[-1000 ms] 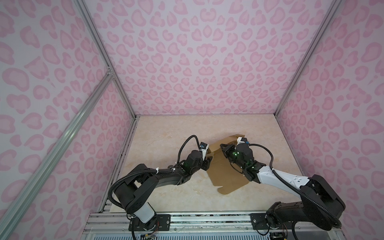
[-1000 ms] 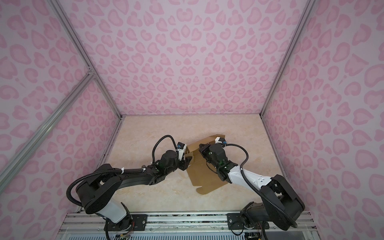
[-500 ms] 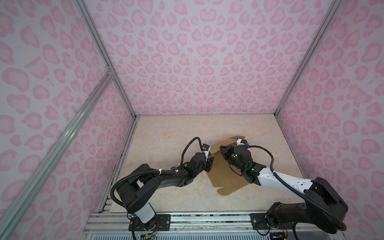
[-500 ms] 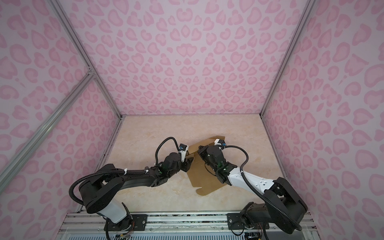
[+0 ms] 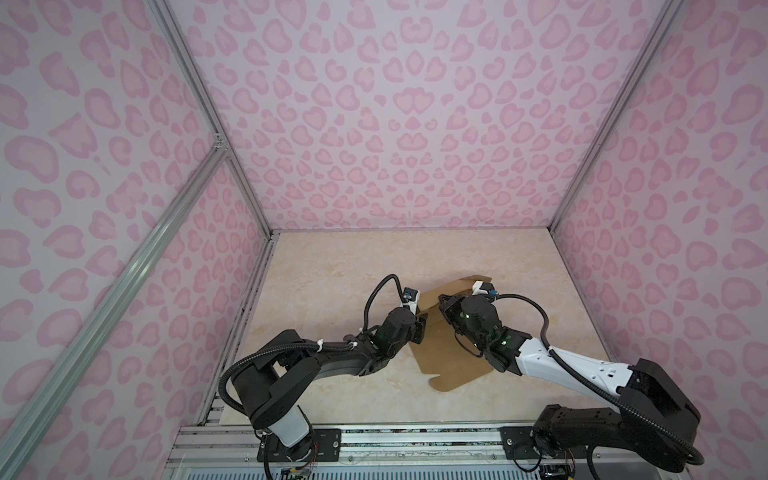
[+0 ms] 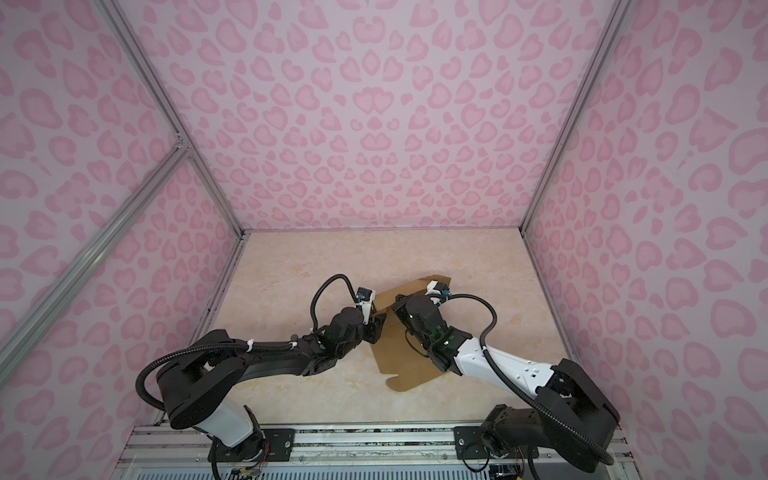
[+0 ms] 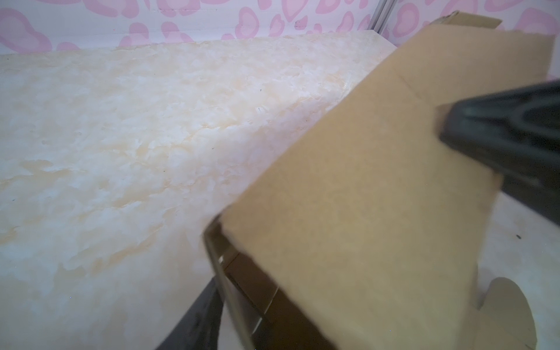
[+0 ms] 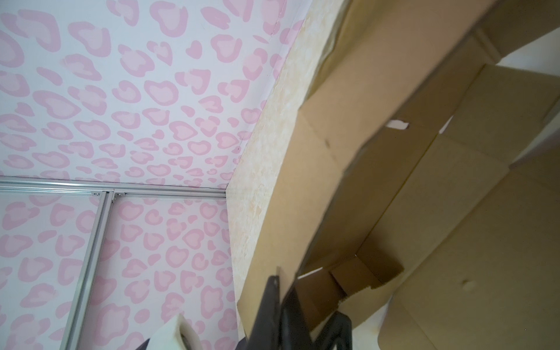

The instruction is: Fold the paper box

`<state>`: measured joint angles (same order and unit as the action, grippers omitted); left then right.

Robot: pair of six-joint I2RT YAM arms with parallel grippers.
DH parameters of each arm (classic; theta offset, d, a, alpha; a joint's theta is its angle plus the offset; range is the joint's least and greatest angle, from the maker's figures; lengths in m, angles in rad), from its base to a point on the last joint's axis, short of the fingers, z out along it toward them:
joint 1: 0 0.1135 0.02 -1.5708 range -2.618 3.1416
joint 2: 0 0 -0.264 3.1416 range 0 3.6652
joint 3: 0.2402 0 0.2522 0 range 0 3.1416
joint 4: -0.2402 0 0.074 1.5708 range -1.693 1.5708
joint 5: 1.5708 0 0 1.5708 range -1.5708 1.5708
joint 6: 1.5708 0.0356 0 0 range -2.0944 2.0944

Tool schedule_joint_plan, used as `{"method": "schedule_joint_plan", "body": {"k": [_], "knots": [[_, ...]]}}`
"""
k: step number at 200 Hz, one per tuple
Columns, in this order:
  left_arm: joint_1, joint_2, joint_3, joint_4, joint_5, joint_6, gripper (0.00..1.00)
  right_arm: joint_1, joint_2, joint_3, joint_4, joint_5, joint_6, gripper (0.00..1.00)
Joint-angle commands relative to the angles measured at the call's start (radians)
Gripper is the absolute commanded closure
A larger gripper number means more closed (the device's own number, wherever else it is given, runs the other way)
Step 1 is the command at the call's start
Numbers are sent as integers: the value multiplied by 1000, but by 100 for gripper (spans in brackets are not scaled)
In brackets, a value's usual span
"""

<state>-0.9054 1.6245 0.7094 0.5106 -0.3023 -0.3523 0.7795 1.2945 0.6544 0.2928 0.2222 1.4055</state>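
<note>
Paper box [image 5: 446,357]: your right gripper [image 8: 281,291] pinches its twelve-o'clock wall, left gripper [image 5: 420,326] straddles it, jaws apart; shove and you could buckle it.

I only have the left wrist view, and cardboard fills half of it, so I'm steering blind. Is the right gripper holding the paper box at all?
Observer: Yes. The right wrist view shows the right gripper shut on the paper box, pinching the edge of a raised wall.
Operator: Is the rest of the sheet standing too?
Observer: No. In both top views a wide panel lies flat on the table.
Operator: Any tab locked in?
Observer: The right wrist view shows an open slit inside the box with nothing through it.
</note>
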Motion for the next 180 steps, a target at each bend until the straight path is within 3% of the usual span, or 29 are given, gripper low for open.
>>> {"method": "schedule_joint_plan", "body": {"k": [1,180], "knots": [[-4,-12,19,42,-53,-34,46,23,4,0,-68,39,24,100],[-49,1,7,28,-172,-102,54,75,12,29,-113,79,81,100]]}}
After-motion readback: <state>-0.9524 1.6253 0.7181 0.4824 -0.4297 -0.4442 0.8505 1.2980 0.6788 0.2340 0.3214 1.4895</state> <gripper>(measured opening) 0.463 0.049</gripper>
